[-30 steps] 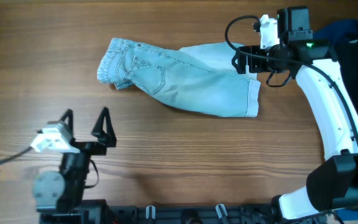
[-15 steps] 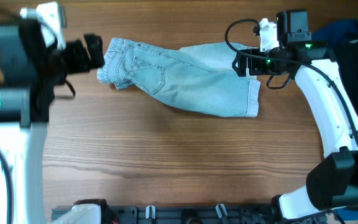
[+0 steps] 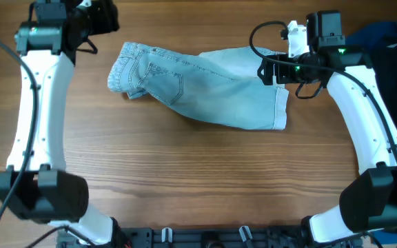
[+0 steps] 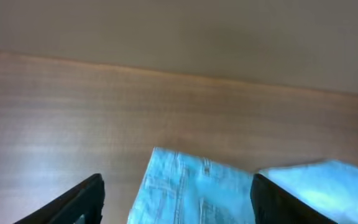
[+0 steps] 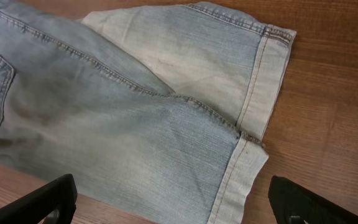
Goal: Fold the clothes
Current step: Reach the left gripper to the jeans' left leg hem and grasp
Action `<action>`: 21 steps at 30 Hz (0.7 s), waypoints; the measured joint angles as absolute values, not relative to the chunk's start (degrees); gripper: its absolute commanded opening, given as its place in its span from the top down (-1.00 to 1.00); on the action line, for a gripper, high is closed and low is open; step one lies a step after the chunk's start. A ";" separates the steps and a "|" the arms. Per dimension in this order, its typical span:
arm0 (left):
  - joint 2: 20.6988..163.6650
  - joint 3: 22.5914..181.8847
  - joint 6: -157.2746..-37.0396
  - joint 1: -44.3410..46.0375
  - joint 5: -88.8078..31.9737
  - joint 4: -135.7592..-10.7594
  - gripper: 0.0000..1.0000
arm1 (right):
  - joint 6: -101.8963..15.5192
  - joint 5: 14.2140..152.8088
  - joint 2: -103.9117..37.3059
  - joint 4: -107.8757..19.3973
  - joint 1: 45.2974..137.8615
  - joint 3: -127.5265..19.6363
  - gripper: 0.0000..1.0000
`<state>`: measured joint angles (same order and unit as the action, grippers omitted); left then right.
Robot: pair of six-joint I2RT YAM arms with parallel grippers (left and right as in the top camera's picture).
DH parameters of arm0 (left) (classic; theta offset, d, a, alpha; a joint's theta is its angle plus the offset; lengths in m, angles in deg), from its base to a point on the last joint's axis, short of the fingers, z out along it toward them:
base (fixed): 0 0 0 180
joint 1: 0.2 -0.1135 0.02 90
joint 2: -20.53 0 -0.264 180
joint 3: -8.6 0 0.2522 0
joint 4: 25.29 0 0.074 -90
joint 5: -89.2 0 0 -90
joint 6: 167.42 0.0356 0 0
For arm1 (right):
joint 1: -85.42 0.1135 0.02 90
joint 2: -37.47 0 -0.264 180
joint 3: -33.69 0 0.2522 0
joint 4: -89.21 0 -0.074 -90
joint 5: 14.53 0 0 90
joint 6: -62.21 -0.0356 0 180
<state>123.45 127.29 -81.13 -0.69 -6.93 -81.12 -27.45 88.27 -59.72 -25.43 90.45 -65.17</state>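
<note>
Left gripper (image 3: pixel 105 17), jaws spread and empty, has swung up from the near table edge to just beyond the jeans' (image 3: pixel 205 86) waistband, likely lining up a grasp. Right gripper (image 5: pixel 173 202), also spread, stays above the cuffs (image 5: pixel 257 118). Jeans lie flat on the wooden table (image 3: pixel 185 179).

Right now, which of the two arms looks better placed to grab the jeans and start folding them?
Probably the right. Its gripper hangs open just over the hemmed cuffs of the jeans. The left gripper, also open, sits near the table's far edge, short of the waistband.
</note>
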 measured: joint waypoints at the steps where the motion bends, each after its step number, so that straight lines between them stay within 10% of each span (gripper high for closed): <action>1: 124.34 127.40 -81.17 -0.69 -6.91 -80.02 -0.40 | -27.45 88.27 -59.72 -25.43 90.45 -65.17 -0.99; 21: 146.62 127.50 -84.95 -5.22 -16.57 -73.69 -0.19 | -27.45 88.05 -59.72 -25.63 90.45 -65.17 -0.99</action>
